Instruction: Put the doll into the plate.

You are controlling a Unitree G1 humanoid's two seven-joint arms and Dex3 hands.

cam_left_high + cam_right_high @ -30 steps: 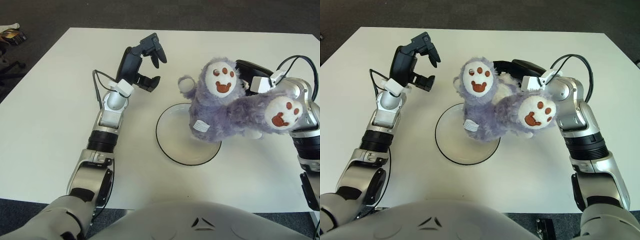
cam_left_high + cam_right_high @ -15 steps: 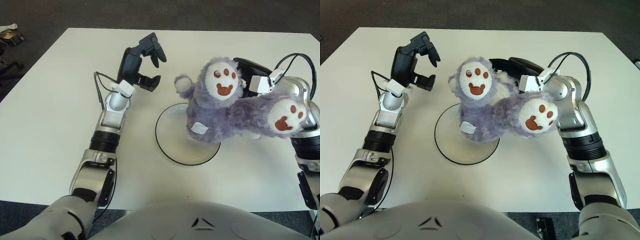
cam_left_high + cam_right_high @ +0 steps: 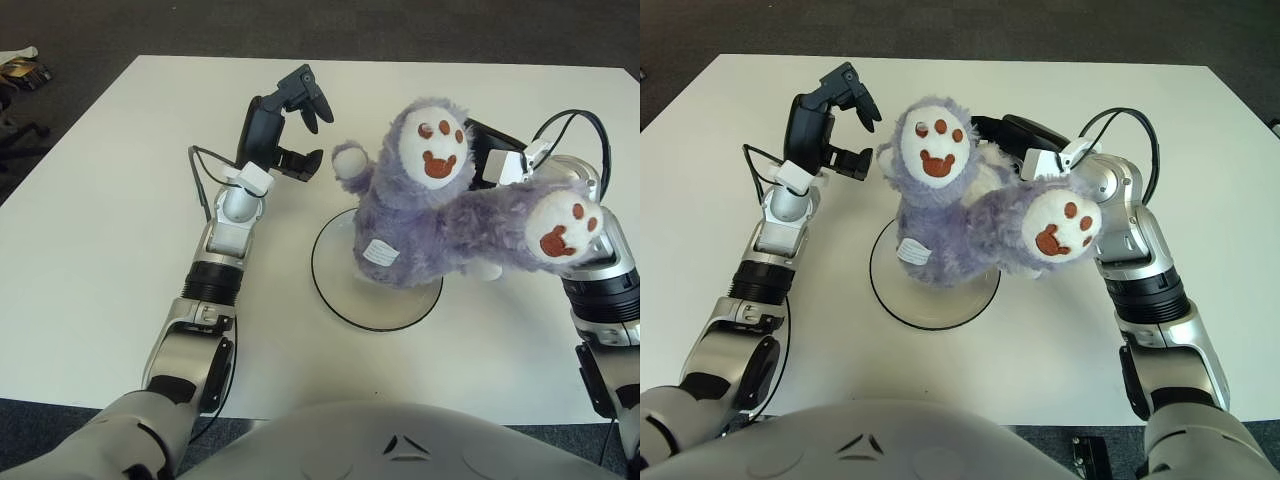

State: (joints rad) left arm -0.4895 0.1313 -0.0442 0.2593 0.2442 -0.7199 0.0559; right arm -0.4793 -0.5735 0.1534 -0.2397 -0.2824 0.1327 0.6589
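Gripping the purple doll (image 3: 430,225) over the plate (image 3: 345,300), right hand (image 3: 1025,140) fingers clamped; left hand (image 3: 290,125) fingers apart.

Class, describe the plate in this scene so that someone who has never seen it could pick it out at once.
Start at the white table and look to its middle, between the two robot arms. There, under the fluffy purple doll that the right robot hand holds, lies the plate. It is the only flat round thing there: pale, with a thin dark rim, its far side hidden by the doll.
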